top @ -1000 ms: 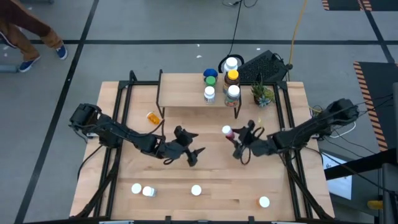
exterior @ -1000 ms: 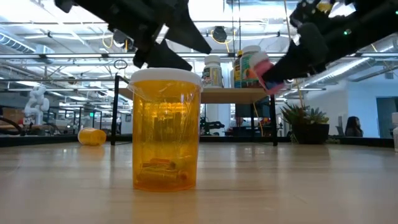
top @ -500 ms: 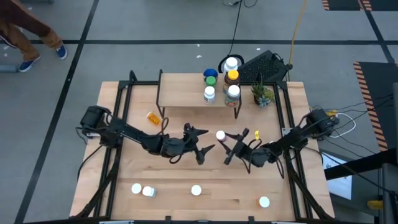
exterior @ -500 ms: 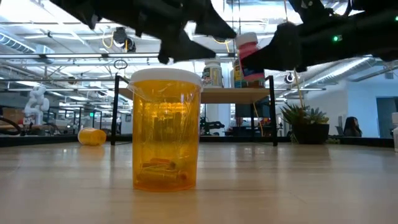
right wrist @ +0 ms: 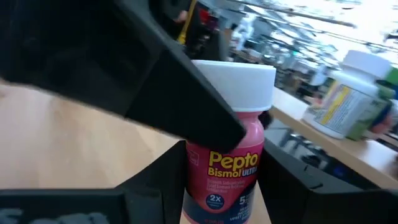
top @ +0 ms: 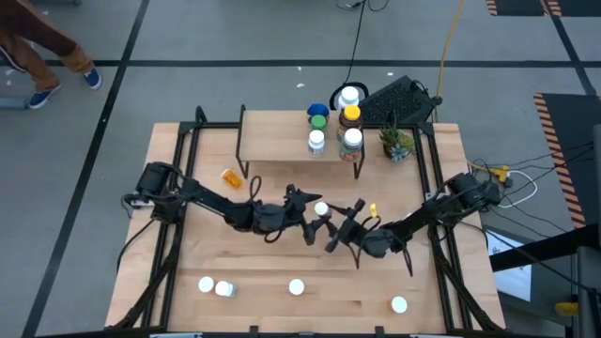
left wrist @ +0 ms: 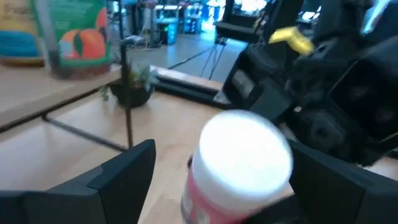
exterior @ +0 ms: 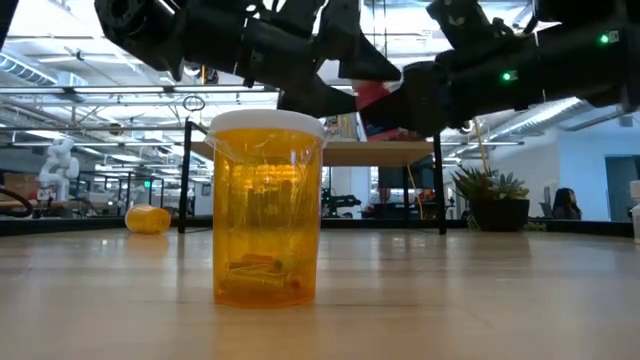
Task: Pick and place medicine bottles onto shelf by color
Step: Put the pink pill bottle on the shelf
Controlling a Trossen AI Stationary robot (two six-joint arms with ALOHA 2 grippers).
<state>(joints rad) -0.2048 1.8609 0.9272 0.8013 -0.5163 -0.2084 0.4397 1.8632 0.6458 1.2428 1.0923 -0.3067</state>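
Note:
A pink medicine bottle (right wrist: 227,163) with a white cap (top: 321,209) hangs above the table's middle, with my right gripper (top: 331,223) shut on it. My left gripper (left wrist: 224,180) is open. Its two fingers stand on either side of the bottle's cap (left wrist: 244,155), and a gap shows on each side. The shelf (top: 282,148) stands at the table's far edge and carries several capped bottles (top: 351,138). An orange bottle (top: 230,176) lies on its side on the table beside the shelf's left legs. My right gripper pinches the pink bottle's labelled body (right wrist: 194,167), below the cap, between its two fingers. The fingers come from the table's right side, about level. The cap end sticks out past them toward my left gripper. The bottle is lifted clear of the table (exterior: 375,96).
A big orange bottle (exterior: 265,220) stands near the front edge, close to the low camera. White-capped bottles (top: 206,284) (top: 296,287) (top: 399,304) stand along the near side. A small potted plant (top: 395,143) sits right of the shelf. A person's legs (top: 42,52) show on the floor at far left.
My right gripper has carried the pink bottle toward the table's left and a little toward its near edge, keeping it clear of the table. My left gripper has moved toward the right until its fingers flank the bottle's cap.

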